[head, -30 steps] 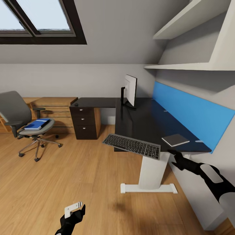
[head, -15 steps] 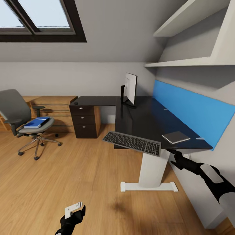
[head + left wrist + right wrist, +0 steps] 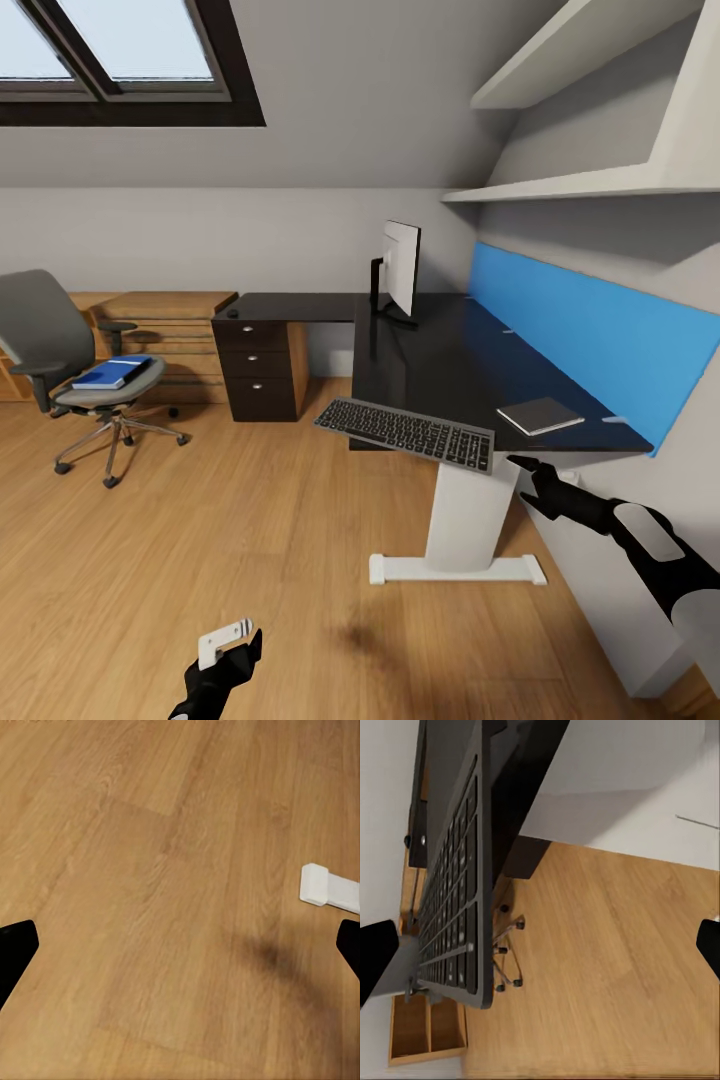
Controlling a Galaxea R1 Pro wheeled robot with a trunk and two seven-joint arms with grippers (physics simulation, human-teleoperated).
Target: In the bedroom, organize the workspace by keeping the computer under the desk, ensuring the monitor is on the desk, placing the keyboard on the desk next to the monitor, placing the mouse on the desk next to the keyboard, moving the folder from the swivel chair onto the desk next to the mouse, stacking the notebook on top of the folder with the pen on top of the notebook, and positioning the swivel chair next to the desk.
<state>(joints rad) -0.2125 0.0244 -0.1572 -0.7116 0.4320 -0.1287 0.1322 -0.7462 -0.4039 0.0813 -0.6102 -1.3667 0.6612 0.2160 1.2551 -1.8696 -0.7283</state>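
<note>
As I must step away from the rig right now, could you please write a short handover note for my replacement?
Left gripper: open, low over the wood floor.
Right gripper: open, beside the slim silver-grey keyboard with black keys, which juts past the glossy black desk's front edge.
Done: the wide flat monitor is on the desk.
Left: seat the keyboard by the monitor; move the bright blue folder off the grey swivel chair; stack the dark grey notebook on it; bring the chair over.

Head high, wide; wrists floorward
</note>
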